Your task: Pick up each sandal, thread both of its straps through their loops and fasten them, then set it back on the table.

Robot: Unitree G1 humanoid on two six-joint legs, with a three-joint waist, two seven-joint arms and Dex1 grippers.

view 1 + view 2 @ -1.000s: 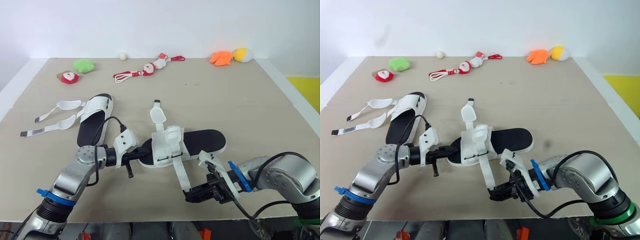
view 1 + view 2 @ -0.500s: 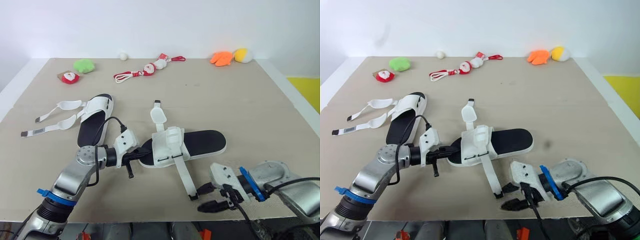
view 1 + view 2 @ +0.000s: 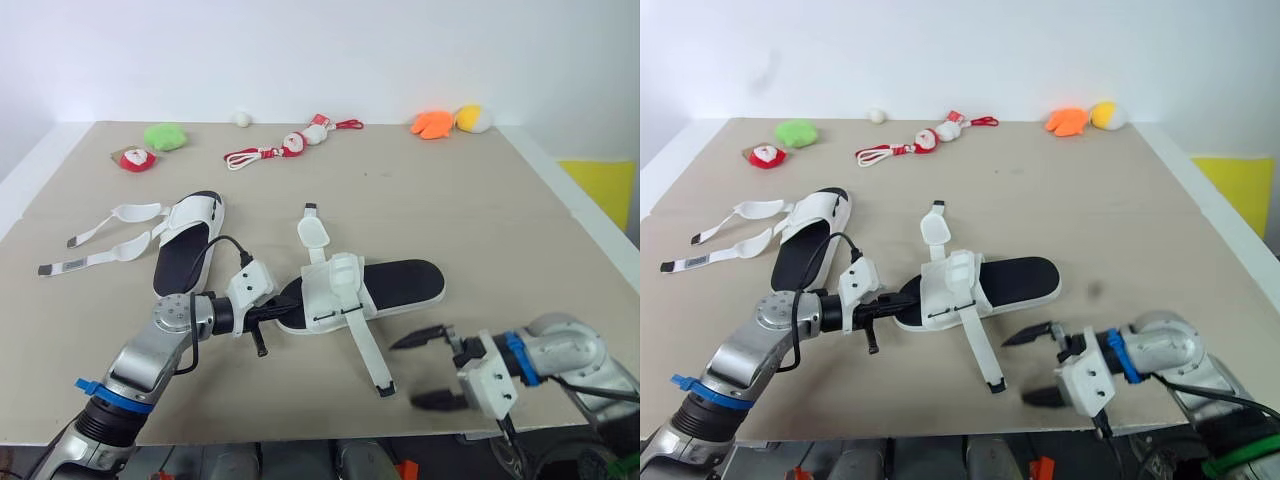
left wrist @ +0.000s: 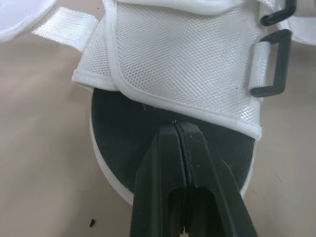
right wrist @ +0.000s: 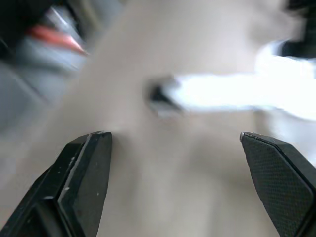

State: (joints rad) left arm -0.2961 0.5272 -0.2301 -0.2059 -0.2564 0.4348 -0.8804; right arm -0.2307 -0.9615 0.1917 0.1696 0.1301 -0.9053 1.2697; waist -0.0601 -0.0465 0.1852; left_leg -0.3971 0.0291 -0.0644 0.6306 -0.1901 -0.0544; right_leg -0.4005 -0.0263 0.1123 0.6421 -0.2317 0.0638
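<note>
Centre frame: sandal flat on counter, long strap trailing toward lower edge, threaded through its loop. Left pincer shut empty, resting on its insole. Right pincer agape at lower right, apart from strap. Risk: flat strap skids away if fingers nudge it.

Bright, even light; soft shadows.
</note>
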